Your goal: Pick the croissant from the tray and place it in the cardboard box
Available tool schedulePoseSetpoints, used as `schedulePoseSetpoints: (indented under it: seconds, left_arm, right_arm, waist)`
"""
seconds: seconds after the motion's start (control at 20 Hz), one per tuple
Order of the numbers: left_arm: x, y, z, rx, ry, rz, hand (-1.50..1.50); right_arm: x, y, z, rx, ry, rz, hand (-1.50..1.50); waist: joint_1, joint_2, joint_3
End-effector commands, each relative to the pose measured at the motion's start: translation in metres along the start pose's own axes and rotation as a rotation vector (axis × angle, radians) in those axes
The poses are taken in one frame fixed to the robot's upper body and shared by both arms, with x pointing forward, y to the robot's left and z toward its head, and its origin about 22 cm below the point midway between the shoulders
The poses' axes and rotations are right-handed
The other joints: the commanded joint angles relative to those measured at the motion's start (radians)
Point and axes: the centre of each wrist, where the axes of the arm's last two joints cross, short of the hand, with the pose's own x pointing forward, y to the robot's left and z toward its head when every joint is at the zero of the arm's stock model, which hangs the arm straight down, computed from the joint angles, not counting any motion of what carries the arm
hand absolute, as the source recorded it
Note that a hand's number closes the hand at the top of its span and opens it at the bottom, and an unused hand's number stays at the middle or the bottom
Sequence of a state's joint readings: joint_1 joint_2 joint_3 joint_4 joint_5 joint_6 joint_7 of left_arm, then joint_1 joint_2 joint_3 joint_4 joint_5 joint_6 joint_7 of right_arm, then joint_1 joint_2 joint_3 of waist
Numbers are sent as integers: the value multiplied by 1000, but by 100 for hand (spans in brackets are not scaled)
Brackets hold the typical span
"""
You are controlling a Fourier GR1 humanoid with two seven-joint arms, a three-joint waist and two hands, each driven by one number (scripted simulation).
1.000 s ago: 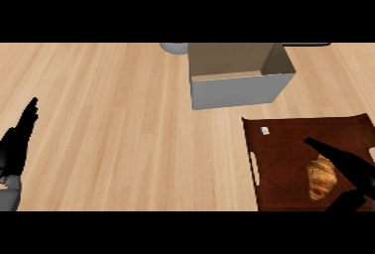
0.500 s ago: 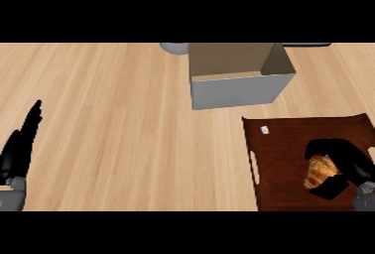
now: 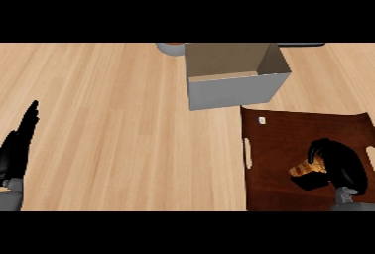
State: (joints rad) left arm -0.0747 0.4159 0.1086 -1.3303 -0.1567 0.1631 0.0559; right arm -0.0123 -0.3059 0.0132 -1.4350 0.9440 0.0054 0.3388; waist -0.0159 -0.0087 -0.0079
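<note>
One croissant (image 3: pixel 306 169) lies on the dark tray (image 3: pixel 278 149), your right hand (image 3: pixel 338 163) curled around it. Left hand (image 3: pixel 18 146) rests open at the tabletop's edge. Next, lift it toward the cardboard box (image 3: pixel 233 89) just beyond.

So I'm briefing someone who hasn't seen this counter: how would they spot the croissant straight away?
Start at the open cardboard box near the far edge of the wooden counter; just in front of it lies a dark brown tray. On the tray's right part, the right hand curls round the croissant. It is the only golden-brown, flaky thing on the tray.
</note>
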Motion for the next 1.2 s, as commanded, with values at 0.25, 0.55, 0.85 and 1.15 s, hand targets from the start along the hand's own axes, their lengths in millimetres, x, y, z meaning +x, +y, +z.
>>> schedulePoseSetpoints:
  seconds: [0.25,0.55,0.85,1.15]
  left_arm:
    - [10,-9,-2,-2,-1,-4,0]
    - [7,0,-5,-7,-13,-5,0]
    - [14,3,-8,-16,-29,-12,0]
    - [11,-6,-6,-21,-25,4,0]
  right_arm:
    - [50,-65,56,-344,153,18,150]
    - [91,-91,69,-538,-59,38,150]
    - [146,-119,53,-499,-142,-64,150]
    - [193,-132,13,-486,-172,-218,150]
  waist:
    - [0,3,6]
    - [16,7,7]
    - [26,9,8]
    - [33,13,8]
